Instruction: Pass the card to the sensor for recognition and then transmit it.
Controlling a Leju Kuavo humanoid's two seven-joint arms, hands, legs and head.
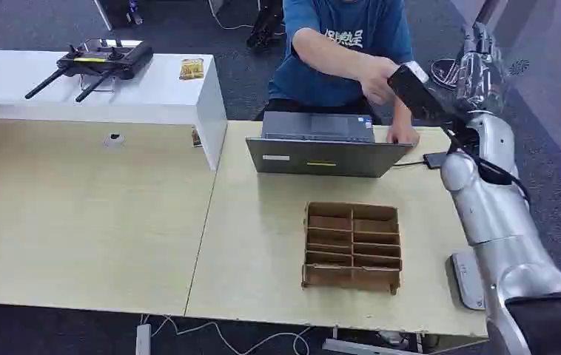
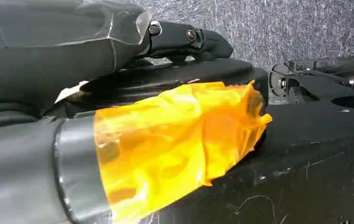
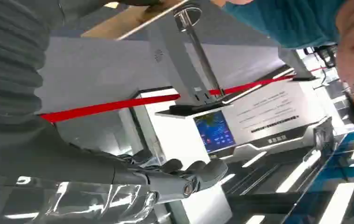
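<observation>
Orange tape (image 2: 175, 135) wraps the thumb of the left robot hand (image 2: 119, 88), seen close in its wrist view; its dark fingers (image 2: 189, 35) lie together, and I cannot tell whether they hold anything.

From the head view, the right arm rises from 5 o'clock to 2 o'clock, and the right robot hand (image 1: 420, 92) is lifted above the far edge of the bench (image 1: 263, 244). A person's hand (image 1: 376, 78) in a blue sleeve meets it there. The right wrist view gives the closer look: dark fingers (image 3: 198, 170) lightly curled, side by side. Whether they grip the card I cannot tell, and I cannot make the card out anywhere.

On the bench a cardboard tray (image 1: 352, 245) sits near 5 o'clock, with a laptop (image 1: 322, 144) at its 12 o'clock. At 10 o'clock a remote (image 1: 100, 63) lies on a white shelf (image 1: 152, 100)
</observation>
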